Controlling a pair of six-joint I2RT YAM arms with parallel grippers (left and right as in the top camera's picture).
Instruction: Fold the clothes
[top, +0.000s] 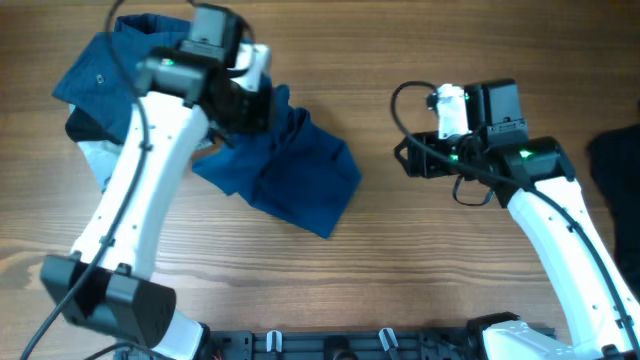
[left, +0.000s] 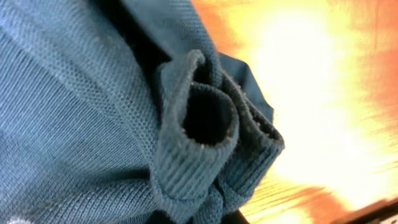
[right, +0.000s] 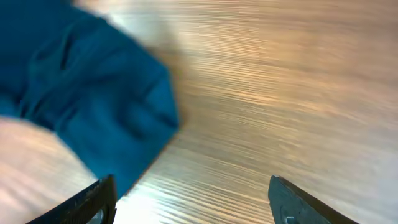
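A dark blue knit shirt hangs from my left gripper, lifted over the wooden table. My left gripper is shut on a bunched fold. In the left wrist view the blue shirt fills the left and middle of the frame, with a ribbed hem rolled up just above the jaws, which are mostly hidden. My right gripper is open and empty, off to the right of the shirt. In the right wrist view its fingers are spread wide over bare wood, with the shirt's corner ahead at the left.
A dark garment lies at the table's right edge. A pale cloth and something black show under a separate blue pile at the far left. Bare wood lies between the shirt and the right arm.
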